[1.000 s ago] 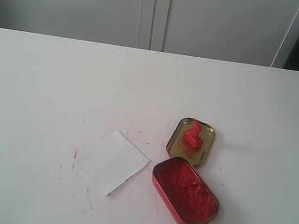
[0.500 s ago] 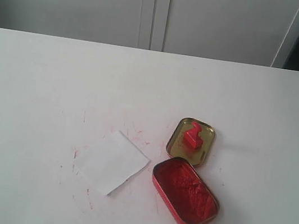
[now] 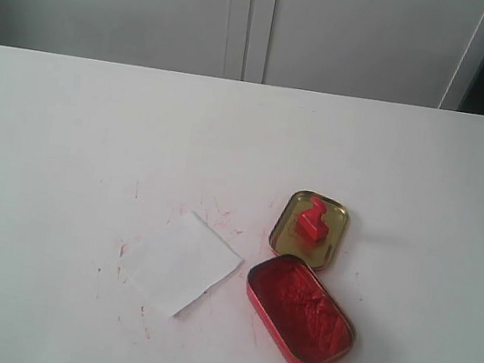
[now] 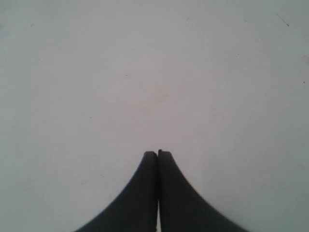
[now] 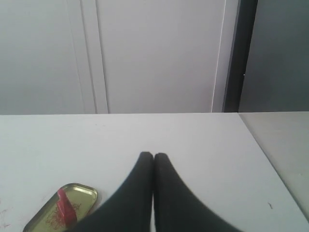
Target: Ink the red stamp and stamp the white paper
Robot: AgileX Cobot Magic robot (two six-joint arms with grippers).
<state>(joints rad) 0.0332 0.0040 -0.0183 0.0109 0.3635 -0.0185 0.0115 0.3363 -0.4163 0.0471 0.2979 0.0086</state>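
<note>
The red stamp (image 3: pixel 312 218) stands upright inside the gold oval lid (image 3: pixel 289 230), right of the table's middle; the right wrist view also shows the red stamp (image 5: pixel 64 207) in that gold lid (image 5: pixel 84 195). The open red ink tin (image 3: pixel 299 312) lies just in front of the lid. The white paper (image 3: pixel 181 262) lies flat to the tin's left, with no imprint showing. Neither arm appears in the exterior view. My left gripper (image 4: pixel 157 153) is shut, empty, over bare white table. My right gripper (image 5: pixel 153 155) is shut, empty, apart from the lid.
Faint red ink smears (image 3: pixel 218 213) mark the white table (image 3: pixel 65 135) around the paper. Grey cabinet doors (image 3: pixel 250 17) stand behind the table's far edge. The table's right edge (image 5: pixel 268 159) shows in the right wrist view.
</note>
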